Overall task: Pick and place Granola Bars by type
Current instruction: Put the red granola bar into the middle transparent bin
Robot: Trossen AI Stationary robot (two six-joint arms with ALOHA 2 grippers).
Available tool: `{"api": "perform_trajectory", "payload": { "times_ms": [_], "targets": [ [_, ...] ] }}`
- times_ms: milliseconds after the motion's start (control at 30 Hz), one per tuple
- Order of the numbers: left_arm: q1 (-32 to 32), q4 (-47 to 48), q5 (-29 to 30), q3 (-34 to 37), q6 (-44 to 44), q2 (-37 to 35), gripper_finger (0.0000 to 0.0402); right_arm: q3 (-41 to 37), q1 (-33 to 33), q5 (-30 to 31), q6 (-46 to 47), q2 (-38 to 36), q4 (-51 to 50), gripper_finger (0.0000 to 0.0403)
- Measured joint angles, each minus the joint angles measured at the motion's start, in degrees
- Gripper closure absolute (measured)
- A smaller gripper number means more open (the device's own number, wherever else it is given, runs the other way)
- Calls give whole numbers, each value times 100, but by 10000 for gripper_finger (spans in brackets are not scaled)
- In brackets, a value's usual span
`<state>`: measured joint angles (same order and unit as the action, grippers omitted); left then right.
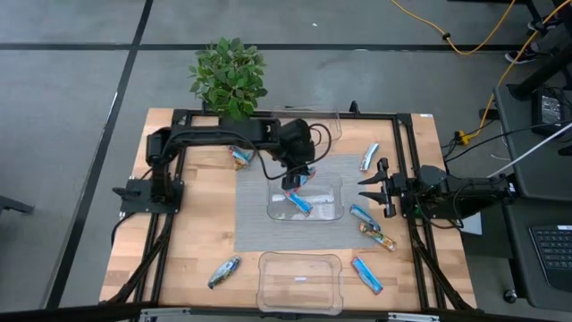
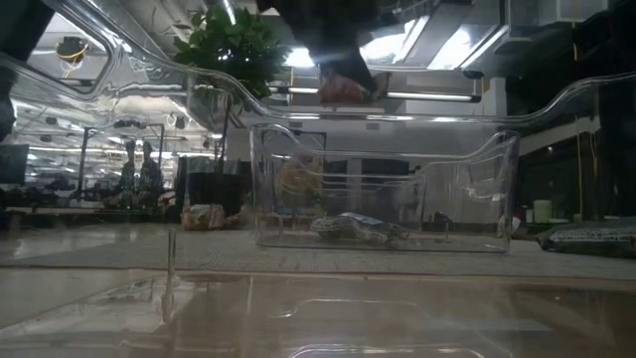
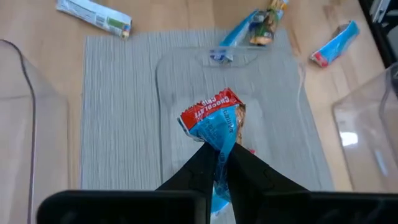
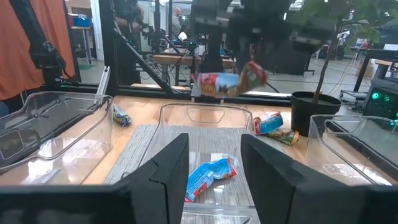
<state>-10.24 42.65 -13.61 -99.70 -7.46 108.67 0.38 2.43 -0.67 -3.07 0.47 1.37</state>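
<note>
Left gripper (image 3: 219, 163) pinches a shiny blue wrapped granola bar (image 3: 214, 121) by its end; the clear rectangular plastic bin (image 1: 335, 213) lies directly below; right gripper (image 1: 368, 186) waits spread beside it.

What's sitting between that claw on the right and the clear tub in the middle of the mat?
Nothing: in the high view the stretch from the right gripper to the middle bin is bare mat. The nearest bar lies off that line.

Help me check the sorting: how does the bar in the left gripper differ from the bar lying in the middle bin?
The held bar hangs in the air, pinched by the left gripper; the bar in the bin lies flat and loose on the floor of the middle bin. Both have blue wrappers.
</note>
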Motion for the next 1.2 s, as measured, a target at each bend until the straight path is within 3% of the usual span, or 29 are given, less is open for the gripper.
{"api": "perform_trajectory", "payload": {
  "times_ms": [233, 600, 933, 1200],
  "targets": [
    [-4, -370, -13, 0, -126, 213, 375, -1, -1, 1, -15, 0, 4, 254],
    [-42, -854, -500, 0, -155, 732, 375, -2, 0, 2, -24, 15, 7, 254],
    [-10, -950, -423, 0, -1034, 998, 375, -1, -1, 2, -22, 15, 7, 254],
    [160, -984, -435, -4, -1132, 1130, 375, -1, 1, 2, -8, 15, 7, 254]
  ]
}}
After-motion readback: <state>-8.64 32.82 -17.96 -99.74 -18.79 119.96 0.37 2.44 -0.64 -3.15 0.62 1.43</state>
